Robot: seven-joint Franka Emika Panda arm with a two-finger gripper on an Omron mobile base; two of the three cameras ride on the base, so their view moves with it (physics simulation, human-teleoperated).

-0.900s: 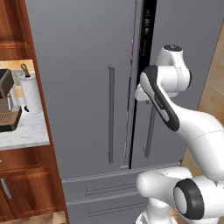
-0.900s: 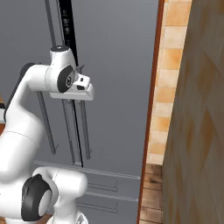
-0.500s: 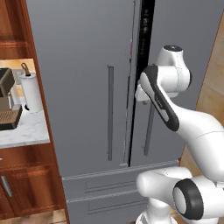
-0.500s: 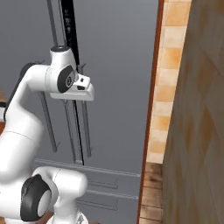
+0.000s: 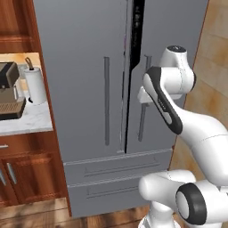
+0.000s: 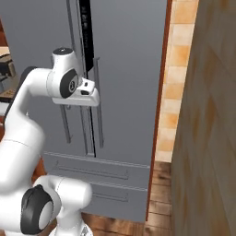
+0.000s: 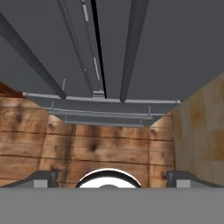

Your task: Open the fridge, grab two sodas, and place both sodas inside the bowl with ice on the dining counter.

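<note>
The tall grey fridge (image 5: 89, 67) (image 6: 129, 69) fills the middle, and a dark crack shows between its two doors. My gripper (image 5: 145, 95) (image 6: 90, 95) sits at the right door's long bar handle (image 5: 143, 107) (image 6: 98, 106). In the hand view my gripper (image 7: 113, 177) is open, fingertips (image 7: 43, 176) spread wide with nothing between them, and the handle (image 7: 131, 48) runs up ahead of them, untouched. The lower drawers (image 5: 116, 171) are closed. The sodas, the bowl and the dining counter are out of view.
Left of the fridge, a wood cabinet (image 5: 26, 178) carries a marble top with a coffee machine (image 5: 10, 91) and a paper towel roll (image 5: 34, 84). A tall wood panel (image 6: 207, 138) stands close on the right, with tan tiled wall (image 6: 173, 92) beside the fridge. The floor (image 7: 87, 148) is wood.
The gripper has opened and let go of the right door handle. The hand has moved back from the fridge, and the door crack looks the same.
</note>
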